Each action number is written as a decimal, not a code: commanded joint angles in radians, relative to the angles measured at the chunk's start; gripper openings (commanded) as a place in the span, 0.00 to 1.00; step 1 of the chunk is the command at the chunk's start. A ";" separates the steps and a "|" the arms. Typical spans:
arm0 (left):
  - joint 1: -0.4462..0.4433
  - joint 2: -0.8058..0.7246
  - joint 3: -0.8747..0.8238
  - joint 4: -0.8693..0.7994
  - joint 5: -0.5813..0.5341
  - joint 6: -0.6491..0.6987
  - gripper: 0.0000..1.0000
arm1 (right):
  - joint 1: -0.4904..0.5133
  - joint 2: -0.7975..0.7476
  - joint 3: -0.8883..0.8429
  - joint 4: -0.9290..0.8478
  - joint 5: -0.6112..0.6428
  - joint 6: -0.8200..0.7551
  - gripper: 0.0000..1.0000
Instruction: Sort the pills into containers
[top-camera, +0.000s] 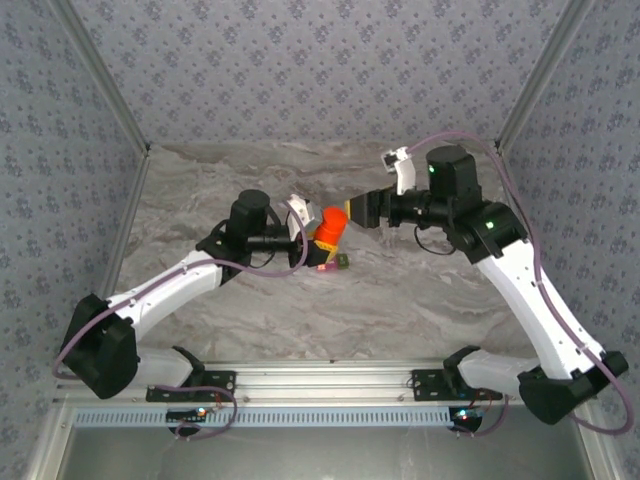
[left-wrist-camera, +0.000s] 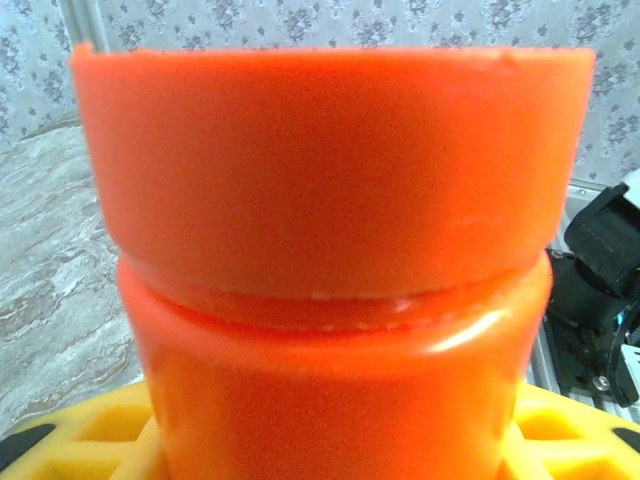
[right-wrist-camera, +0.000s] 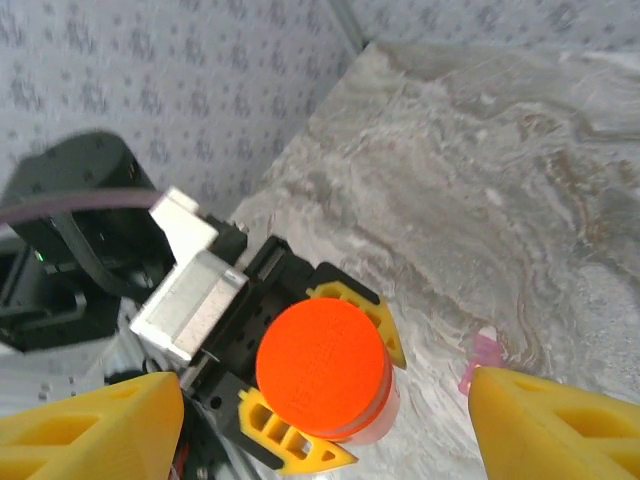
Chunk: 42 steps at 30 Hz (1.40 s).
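Containers, a tiny joined pair of cube-like plastic compartments (top-camera: 335, 264), one pink and one olive-green, sit on the grey marbled table (top-camera: 420, 300) just below and right of centre in the overhead view. They lie at the foot of a taller orange cylindrical plastic bottle (top-camera: 328, 236), right against its lower edge; whether they touch it cannot be told. In that view the pink cube is on the left of the pair and the green one on the right. The right wrist camera catches the pink compartment (right-wrist-camera: 484, 358) at the lower right of its frame, lying on the marble well apart from the bottle's round orange cap (right-wrist-camera: 322, 368). Whether any pills lie inside cannot be made out.

The left gripper (top-camera: 308, 238) reaches in from the left of the overhead view and is clamped on the orange bottle. Its yellow fingers (right-wrist-camera: 352, 300) press against opposite sides of the bottle body below the cap, and the bottle leans a little to the right. The left wrist camera looks at it from very close, the cap above and the translucent orange body beneath.

The right gripper (top-camera: 358, 208) hangs just right of the cap in the overhead view, its jaws standing wide apart. Its yellow fingertips (right-wrist-camera: 90, 425) sit at the two lower corners of the right wrist frame, with nothing gripped between them.
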 joint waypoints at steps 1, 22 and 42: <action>-0.001 -0.007 0.064 0.004 0.067 0.015 0.00 | 0.026 0.058 0.048 -0.119 -0.068 -0.144 0.78; 0.000 0.013 0.082 -0.008 0.095 0.010 0.00 | 0.089 0.170 0.141 -0.160 -0.053 -0.191 0.73; 0.000 0.024 0.087 -0.002 0.021 0.014 0.00 | 0.190 0.087 -0.069 0.076 0.258 0.312 0.25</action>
